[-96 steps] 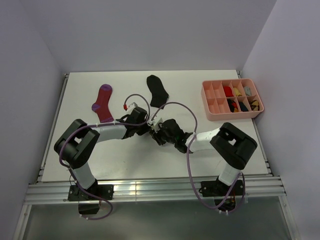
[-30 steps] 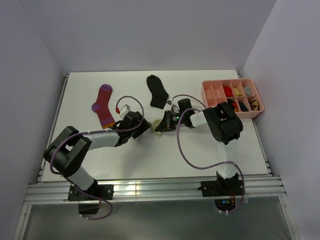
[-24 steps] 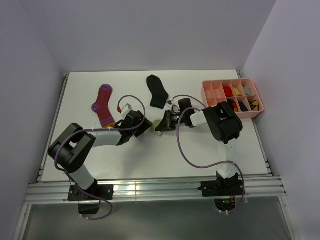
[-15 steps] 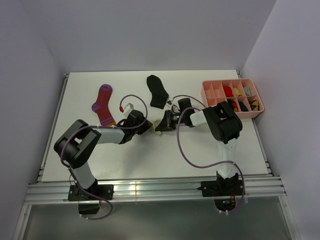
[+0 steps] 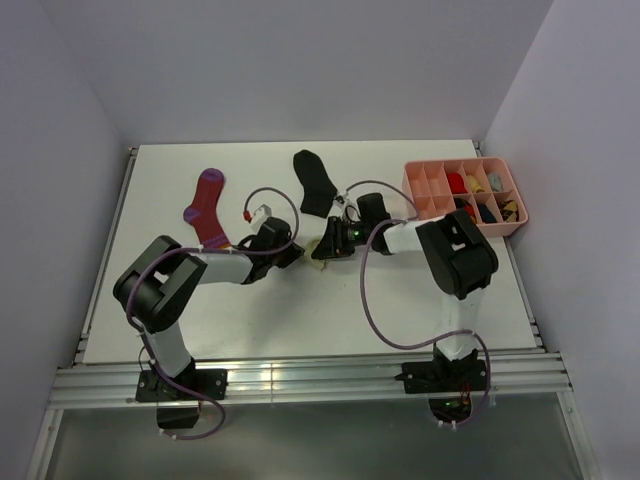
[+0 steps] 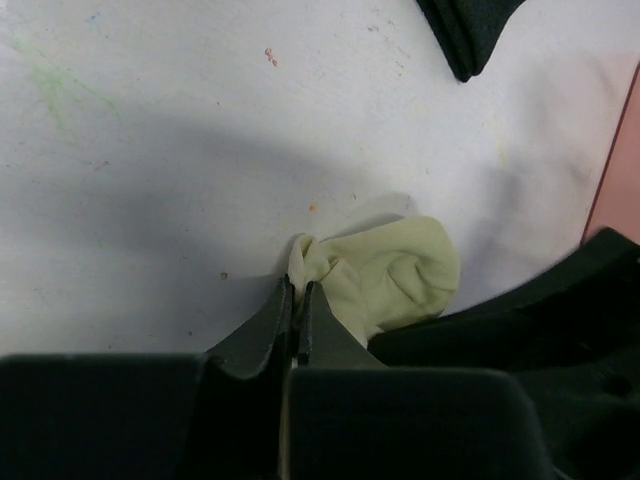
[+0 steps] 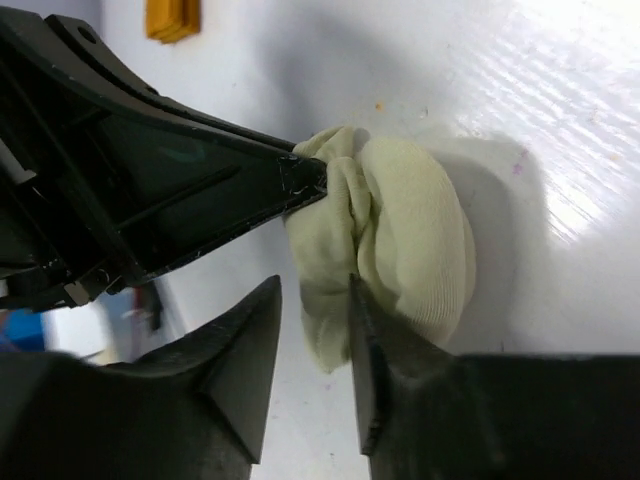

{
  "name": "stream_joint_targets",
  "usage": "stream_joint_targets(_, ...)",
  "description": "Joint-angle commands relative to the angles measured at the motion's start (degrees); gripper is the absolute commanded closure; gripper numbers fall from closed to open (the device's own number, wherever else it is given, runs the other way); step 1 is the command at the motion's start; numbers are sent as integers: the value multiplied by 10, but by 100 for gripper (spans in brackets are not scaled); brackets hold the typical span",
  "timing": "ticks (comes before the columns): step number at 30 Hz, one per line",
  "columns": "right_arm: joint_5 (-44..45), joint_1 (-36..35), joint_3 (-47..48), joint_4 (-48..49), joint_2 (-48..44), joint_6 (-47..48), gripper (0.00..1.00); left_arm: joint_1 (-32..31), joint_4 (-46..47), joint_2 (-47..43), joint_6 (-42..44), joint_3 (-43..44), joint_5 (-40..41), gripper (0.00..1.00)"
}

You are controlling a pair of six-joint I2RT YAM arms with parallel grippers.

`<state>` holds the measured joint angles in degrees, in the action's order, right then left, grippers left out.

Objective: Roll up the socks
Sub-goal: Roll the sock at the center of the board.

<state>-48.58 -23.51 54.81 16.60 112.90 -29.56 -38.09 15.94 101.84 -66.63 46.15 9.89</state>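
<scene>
so the left jaws are pinched shut on a bunched corner of the cream sock (image 6: 385, 275), I'd guess to pin the little bundle so it can't unroll. The right jaws stand apart with a flap of it loose between them. It sits mid-table (image 5: 300, 310), just this side of the black sock (image 5: 315, 182). The left arm (image 5: 215, 265) and right arm (image 5: 400, 240) lie low and stretched, wrists nose to nose.

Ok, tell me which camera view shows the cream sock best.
Right wrist: the cream sock sits large and central, bunched folds clear, its edge pinched by the left tool. Left wrist shows it smaller, partly hidden. The top view shows only a tiny pale lump.
</scene>
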Motion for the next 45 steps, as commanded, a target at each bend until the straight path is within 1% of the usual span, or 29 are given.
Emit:
stream_joint_targets(1,102,-16,-30,-7,-85,88,56,-6,-53,-11,33,17,0,100)
stream_joint_targets(3,142,-26,-47,-15,-115,115,51,-6,-74,-17,40,25,4,100)
stream_joint_targets(4,164,-33,-53,-17,-147,149,51,-6,-80,-19,48,28,5,100)
stream_joint_targets(5,212,-49,-58,-24,-159,166,50,-6,-94,-20,51,32,5,100)
stream_joint_targets(7,251,-68,-73,-28,-189,216,50,-6,-105,-21,58,40,5,100)
stream_joint_targets(8,295,-89,-78,-25,-197,231,50,-6,-109,-21,59,42,4,100)
stream_joint_targets(10,334,-113,-94,-16,-209,272,50,-6,-116,-20,61,47,0,100)
stream_joint_targets(12,379,-148,-112,12,-216,289,50,-6,-123,-17,62,53,-2,100)
stream_joint_targets(13,392,-157,-117,22,-215,318,50,-6,-126,-16,64,54,-4,100)
stream_joint_targets(14,401,-165,-123,41,-212,326,50,-6,-129,-16,64,55,-5,100)
stream_joint_targets(20,451,-207,-135,88,-187,374,49,-5,-142,-14,69,66,-10,100)
stream_joint_targets(22,473,-221,-133,94,-178,386,49,-6,-144,-10,70,71,-13,100)
stream_joint_targets(25,485,-233,-130,105,-167,400,49,-6,-146,-6,70,75,-17,100)
stream_joint_targets(34,527,-259,-102,93,-120,422,50,-6,-146,-3,64,76,-29,100)
stream_joint_targets(37,538,-262,-95,84,-107,419,62,-6,-141,-7,61,74,-30,100)
stream_joint_targets(38,540,-262,-95,84,-105,416,75,-5,-137,-8,61,69,-34,100)
stream_joint_targets(40,539,-262,-90,75,-102,406,88,-5,-129,-12,58,64,-36,100)
stream_joint_targets(41,538,-262,-88,61,-100,403,100,-6,-126,-14,57,61,-36,100)
stream_joint_targets(43,518,-258,-78,42,-99,383,100,-6,-118,-22,55,54,-33,99)
stream_joint_targets(45,489,-251,-77,23,-105,347,100,-6,-114,-32,54,43,-22,89)
